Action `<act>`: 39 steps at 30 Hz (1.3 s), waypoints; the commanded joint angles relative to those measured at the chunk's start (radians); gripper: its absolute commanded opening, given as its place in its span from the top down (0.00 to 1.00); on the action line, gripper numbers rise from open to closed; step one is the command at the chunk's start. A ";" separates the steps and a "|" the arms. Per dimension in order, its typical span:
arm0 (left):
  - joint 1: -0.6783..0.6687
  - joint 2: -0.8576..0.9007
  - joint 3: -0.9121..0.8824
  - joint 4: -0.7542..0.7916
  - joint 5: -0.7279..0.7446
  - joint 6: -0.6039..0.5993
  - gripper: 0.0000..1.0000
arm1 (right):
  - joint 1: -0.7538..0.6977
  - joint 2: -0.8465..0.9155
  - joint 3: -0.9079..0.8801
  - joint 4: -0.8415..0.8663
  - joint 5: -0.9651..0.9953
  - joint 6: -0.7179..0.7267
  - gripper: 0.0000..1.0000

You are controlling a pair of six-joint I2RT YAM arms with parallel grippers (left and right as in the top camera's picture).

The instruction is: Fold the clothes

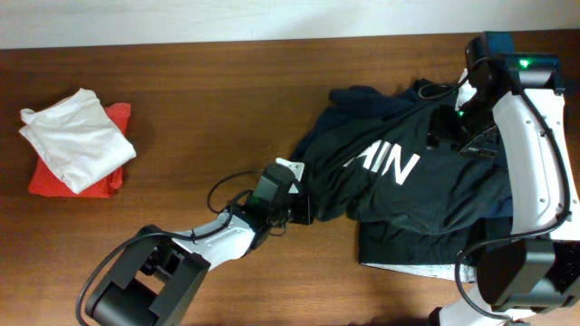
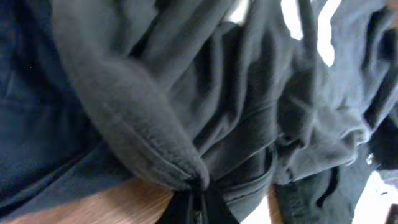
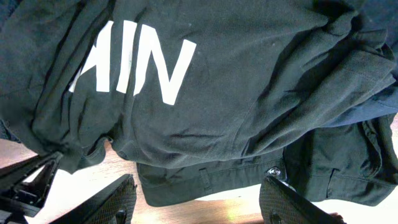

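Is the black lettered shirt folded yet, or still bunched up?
Bunched, not folded. The black shirt lies rumpled in a heap, its lettering partly hidden by creases, and the left gripper pinches one fold.

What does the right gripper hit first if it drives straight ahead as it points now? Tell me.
Most likely the black T-shirt: the right gripper, jaws open, points at its lettered front, with the hem of a darker garment nearest it. Depth is unclear, so that hem may come first.
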 commanded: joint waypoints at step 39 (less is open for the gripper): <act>0.761 -0.288 0.335 -0.681 -0.080 0.170 1.00 | 0.116 0.152 -0.825 0.978 -0.037 -0.037 0.83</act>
